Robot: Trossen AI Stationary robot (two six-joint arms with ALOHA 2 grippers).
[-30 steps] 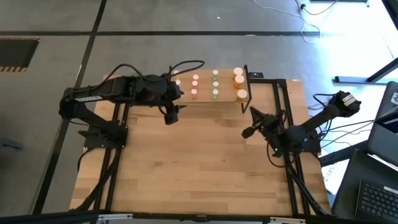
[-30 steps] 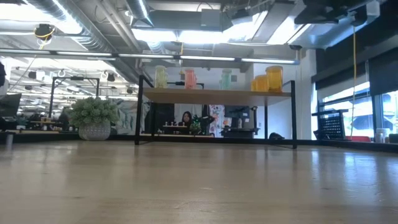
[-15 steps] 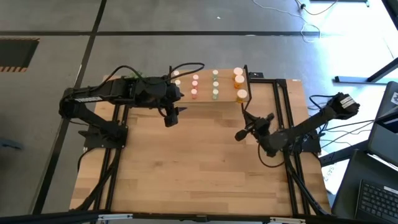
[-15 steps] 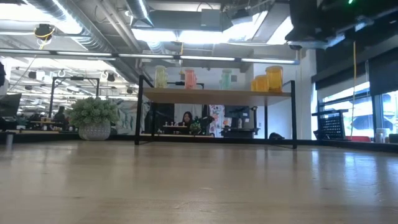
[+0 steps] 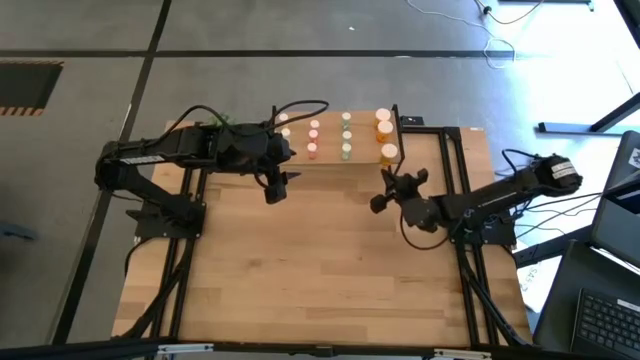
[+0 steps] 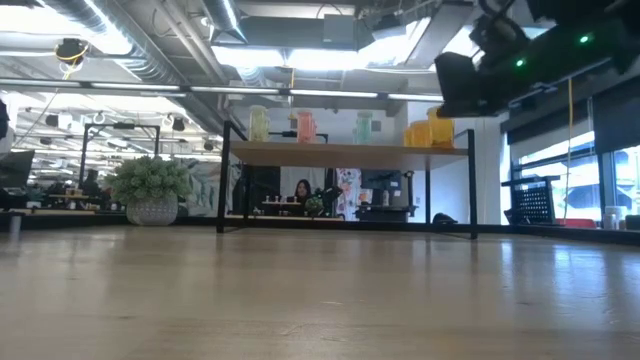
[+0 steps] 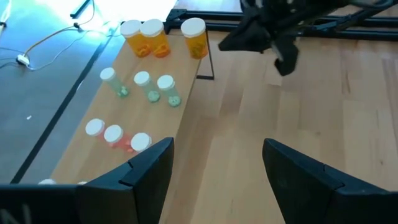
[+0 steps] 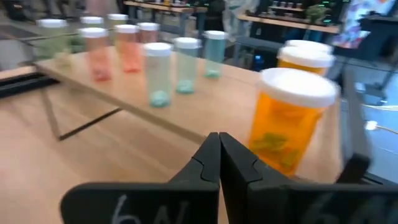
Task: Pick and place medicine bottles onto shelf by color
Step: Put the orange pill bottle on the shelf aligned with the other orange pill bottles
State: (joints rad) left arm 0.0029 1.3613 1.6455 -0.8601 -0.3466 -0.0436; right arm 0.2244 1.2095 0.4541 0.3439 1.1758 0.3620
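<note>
From above I see the wooden table (image 5: 300,260) on a grey floor, with the shelf (image 5: 335,158) standing along its far edge. On the shelf the medicine bottles (image 5: 346,137) stand in short rows by colour: pale ones at the left end, then pink, then green, and the larger orange bottles (image 5: 386,138) at the right end. My left gripper (image 5: 276,187) hangs over the table just in front of the shelf's left half, fingers spread wide and holding nothing. My right gripper (image 5: 378,203) sits just in front of the shelf's right end, near the front orange bottle but apart from it, fingers pressed together and empty.

At table height, the room behind is an open workspace with ceiling ducts and a potted plant (image 6: 152,190) off to the left. The shelf (image 6: 350,152) stands at the back of the table, bottles on top (yellowish, pink, green, then orange). The right arm (image 6: 520,55) shows as a dark bulk at upper right, in front of the orange bottles.

From the left wrist, the two open fingers (image 7: 149,168) frame bare table beside the shelf edge; the right gripper (image 7: 283,56) shows farther off.

From the right wrist, the closed fingertips (image 8: 219,163) point at the nearest orange bottle (image 8: 287,118), not touching it.
</note>
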